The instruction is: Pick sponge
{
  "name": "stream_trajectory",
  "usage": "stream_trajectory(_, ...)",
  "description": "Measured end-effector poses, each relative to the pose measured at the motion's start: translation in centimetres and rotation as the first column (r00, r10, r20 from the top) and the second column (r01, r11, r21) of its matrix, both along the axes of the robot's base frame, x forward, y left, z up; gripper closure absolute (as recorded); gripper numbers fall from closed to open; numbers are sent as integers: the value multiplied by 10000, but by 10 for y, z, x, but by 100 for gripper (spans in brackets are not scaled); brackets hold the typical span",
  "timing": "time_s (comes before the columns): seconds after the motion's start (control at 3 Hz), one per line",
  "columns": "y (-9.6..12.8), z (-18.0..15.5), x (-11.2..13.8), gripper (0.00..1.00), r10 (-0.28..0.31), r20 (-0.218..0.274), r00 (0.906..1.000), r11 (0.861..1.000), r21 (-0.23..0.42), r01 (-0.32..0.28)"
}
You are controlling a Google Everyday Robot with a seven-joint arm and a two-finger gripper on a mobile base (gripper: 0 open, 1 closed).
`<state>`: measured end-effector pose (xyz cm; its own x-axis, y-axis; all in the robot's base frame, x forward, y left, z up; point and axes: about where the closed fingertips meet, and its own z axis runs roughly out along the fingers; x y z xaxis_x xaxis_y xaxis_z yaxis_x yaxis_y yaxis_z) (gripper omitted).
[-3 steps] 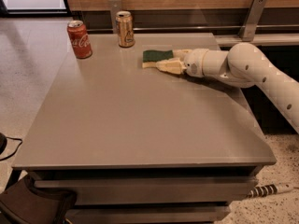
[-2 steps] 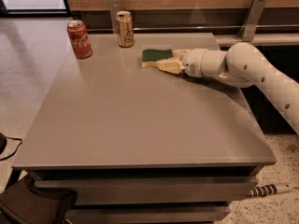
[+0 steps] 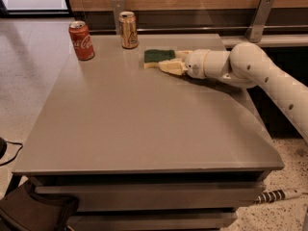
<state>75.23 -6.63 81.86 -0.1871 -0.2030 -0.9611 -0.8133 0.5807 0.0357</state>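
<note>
The sponge lies flat at the back of the grey table, dark green top up, just right of the gold can. My gripper reaches in low from the right at table height. Its pale fingers are closed on the sponge. The near finger lies along the sponge's front edge and the far finger shows behind the sponge's right end. The sponge's right end sits between them. It rests on the table.
A red cola can stands at the back left and a gold can at the back middle, close to the sponge. A wooden wall with metal brackets runs behind the table. The white arm crosses the table's right edge.
</note>
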Motion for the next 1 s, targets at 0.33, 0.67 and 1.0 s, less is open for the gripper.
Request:
stream_trajectory(0.33, 2, 21, -6, 100, 202, 216, 9996, 9995, -243, -197)
stream_trajectory(0.67, -3, 47, -18, 100, 153, 580, 9982, 9985, -534, -122)
stream_trajectory(1.0, -13, 77, -35, 100, -17, 1003, 9950, 9955, -937, 111)
